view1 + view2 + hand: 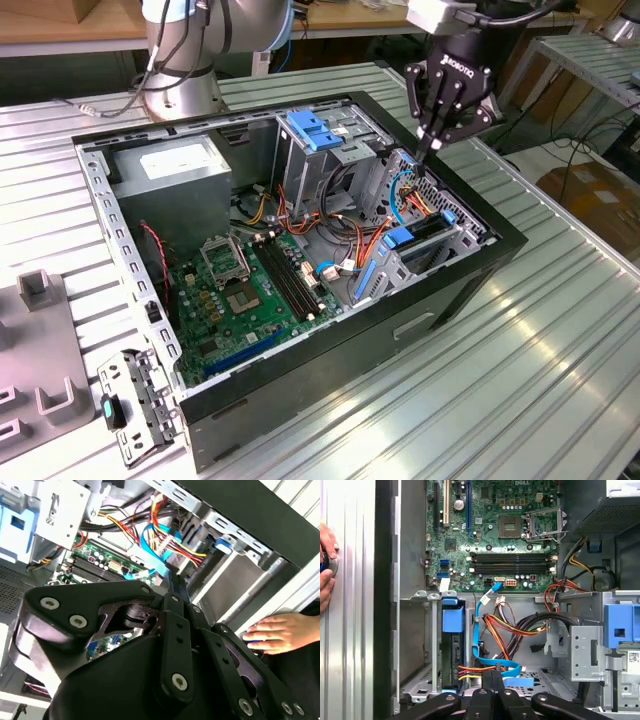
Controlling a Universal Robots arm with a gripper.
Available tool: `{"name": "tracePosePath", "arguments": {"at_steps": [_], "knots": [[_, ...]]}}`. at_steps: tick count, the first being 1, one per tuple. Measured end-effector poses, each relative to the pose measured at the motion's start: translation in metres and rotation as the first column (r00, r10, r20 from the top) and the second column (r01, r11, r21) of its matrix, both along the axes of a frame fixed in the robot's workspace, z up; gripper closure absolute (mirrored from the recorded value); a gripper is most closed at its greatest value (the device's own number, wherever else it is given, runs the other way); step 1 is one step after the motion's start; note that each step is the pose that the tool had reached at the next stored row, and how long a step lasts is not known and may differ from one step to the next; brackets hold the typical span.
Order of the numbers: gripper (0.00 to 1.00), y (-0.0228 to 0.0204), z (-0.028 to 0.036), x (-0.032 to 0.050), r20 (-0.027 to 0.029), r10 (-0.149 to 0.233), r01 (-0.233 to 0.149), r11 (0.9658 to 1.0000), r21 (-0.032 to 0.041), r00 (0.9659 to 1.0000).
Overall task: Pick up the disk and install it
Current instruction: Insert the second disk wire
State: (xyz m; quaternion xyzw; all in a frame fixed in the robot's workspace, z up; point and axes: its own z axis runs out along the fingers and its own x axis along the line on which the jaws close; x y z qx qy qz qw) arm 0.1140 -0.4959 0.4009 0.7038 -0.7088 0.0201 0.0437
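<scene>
The disk (428,232) stands on edge in the drive cage at the case's front corner, a dark slab with a blue plastic carrier (400,238). In the first wrist view the disk (454,652) sits in the cage slot under its blue carrier tab (452,619). My gripper (429,150) hangs just above the cage, shut, its fingertips pinching the blue data cable. The tips point down at the red-yellow power wires beside the disk. In both wrist views the gripper (175,584) (492,672) is at the cable bundle.
The open black case (330,350) lies on a ribbed metal table. Inside are the motherboard (250,290), a grey power-supply box (170,170) and a metal cage with a blue latch (310,130). A person's hand (280,632) rests on the table outside the case wall.
</scene>
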Motion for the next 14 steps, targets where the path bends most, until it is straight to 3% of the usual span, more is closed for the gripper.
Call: {"name": "tracePosePath", "arguments": {"at_steps": [1,3,5,10,12,13,14], "knots": [[0.89,0.0030,-0.0018,0.0001,-0.0002,0.000,0.000,1.0000,-0.0079,1.0000],[0.89,0.0070,-0.0052,0.0002,-0.0005,0.000,0.000,0.9995,-0.0306,1.0000],[0.76,0.0103,-0.0101,0.0002,-0.0005,0.000,0.000,0.9983,-0.0588,1.0000],[0.76,0.0156,-0.0178,0.0004,-0.0006,0.000,0.000,0.9955,-0.0945,1.0000],[0.76,0.0200,-0.0224,0.0020,-0.0007,0.000,0.000,0.9935,-0.1140,1.0000],[0.84,0.0214,-0.0242,0.0022,-0.0008,0.000,0.000,0.9923,-0.1239,1.0000],[0.84,0.0224,-0.0254,0.0023,-0.0007,0.000,0.000,0.9915,-0.1302,1.0000]]}}
